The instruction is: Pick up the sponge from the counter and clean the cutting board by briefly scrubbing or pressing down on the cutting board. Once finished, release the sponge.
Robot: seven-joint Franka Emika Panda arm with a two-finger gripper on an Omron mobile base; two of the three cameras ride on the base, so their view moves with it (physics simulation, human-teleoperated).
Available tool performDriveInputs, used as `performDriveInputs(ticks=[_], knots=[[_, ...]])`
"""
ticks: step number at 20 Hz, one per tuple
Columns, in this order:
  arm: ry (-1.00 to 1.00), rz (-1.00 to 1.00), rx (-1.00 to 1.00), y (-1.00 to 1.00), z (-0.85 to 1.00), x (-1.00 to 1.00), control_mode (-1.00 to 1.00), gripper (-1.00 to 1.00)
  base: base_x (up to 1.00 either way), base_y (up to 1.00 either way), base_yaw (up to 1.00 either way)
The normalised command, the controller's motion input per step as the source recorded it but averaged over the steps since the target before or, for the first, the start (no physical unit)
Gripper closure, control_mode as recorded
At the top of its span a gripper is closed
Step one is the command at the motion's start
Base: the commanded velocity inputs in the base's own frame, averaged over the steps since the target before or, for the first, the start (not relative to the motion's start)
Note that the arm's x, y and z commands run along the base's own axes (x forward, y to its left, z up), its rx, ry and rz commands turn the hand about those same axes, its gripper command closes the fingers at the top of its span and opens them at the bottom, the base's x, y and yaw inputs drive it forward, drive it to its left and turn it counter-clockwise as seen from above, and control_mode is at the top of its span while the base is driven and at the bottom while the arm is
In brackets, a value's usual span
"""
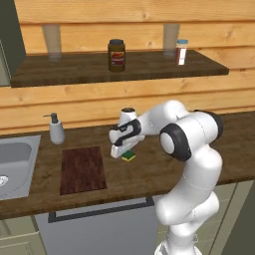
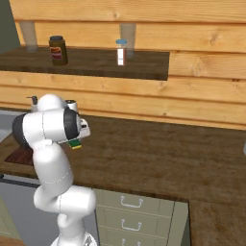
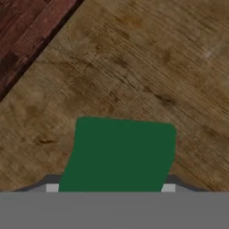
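Sponge (image 3: 118, 154) beside cutting board (image 1: 83, 169) edge

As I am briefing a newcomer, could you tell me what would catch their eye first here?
The white arm bends low over the counter, its jaws around the green-topped sponge. Just left of it lies the dark reddish cutting board, bare. Behind, a brown jar stands on the shelf.
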Motion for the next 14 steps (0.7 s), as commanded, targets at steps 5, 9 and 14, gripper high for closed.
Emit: performDriveInputs(ticks=[5, 9, 14], knots=[[-0.18, 0.0, -0.09, 0.98, 0.2, 0.11, -1.0, 1.0, 0.0, 0.0, 0.0], [-0.21, 0.0, 0.0, 1.0, -0.15, 0.38, -1.0, 1.0, 0.0, 0.0, 0.0], [-0.01, 0.0, 0.0, 0.76, -0.49, 0.3, -1.0, 1.0, 0.0, 0.0, 0.0]])
